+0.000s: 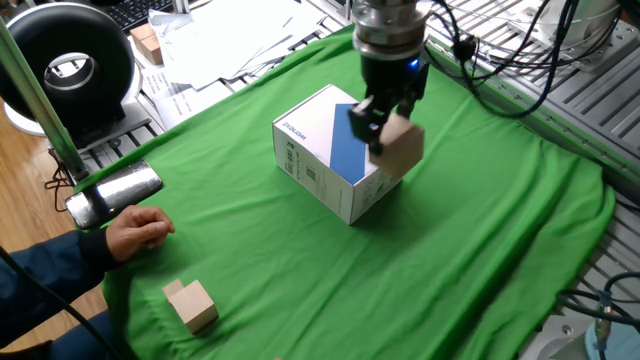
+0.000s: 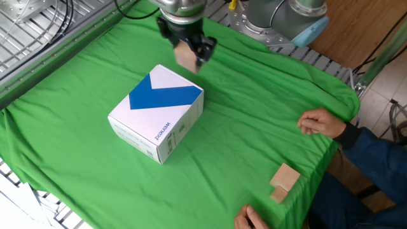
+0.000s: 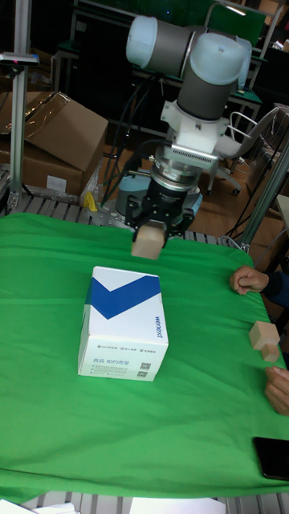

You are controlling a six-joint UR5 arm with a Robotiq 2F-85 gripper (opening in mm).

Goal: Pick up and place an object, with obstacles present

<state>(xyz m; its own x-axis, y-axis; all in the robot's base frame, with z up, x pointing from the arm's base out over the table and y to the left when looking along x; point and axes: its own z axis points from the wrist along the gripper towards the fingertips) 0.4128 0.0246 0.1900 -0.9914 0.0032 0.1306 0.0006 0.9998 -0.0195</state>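
One wooden cube [image 1: 402,150] is hanging in the air, tilted off level with no long axis, clamped between the gripper [image 1: 385,128] jaws above the white box [image 1: 338,150].

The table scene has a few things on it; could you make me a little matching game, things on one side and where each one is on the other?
Things:
1. wooden cube
2. white box
3. two wooden blocks, one large and one small
4. person's hand

Places:
A. resting on the green cloth, middle of the table
B. held in the air by the end effector
C. lying near the cloth's edge, by the person
D. resting on the cloth beside a phone

Pairs: 1-B, 2-A, 3-C, 4-D
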